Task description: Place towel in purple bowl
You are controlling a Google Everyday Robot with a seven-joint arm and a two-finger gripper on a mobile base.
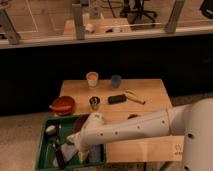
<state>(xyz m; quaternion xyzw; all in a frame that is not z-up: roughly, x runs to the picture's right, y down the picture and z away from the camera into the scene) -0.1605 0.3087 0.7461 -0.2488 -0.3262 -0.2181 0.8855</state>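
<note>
In the green plastic tray (pixel 42 136), your gripper (pixel 76 141) is hovering wide-jawed over the pale grey-white cloth towel (pixel 71 150), likely limp and light: pinch a fold.

My gripper (pixel 76 144) hung low inside the green tray (pixel 42 140), fingers spread, just above the pale towel (pixel 71 150). The purple bowl (pixel 79 121) sat by the tray's far rim, partly behind my wrist. A red-orange bowl (pixel 63 105) stood just beyond that rim on the wooden table (pixel 150 90).
</note>
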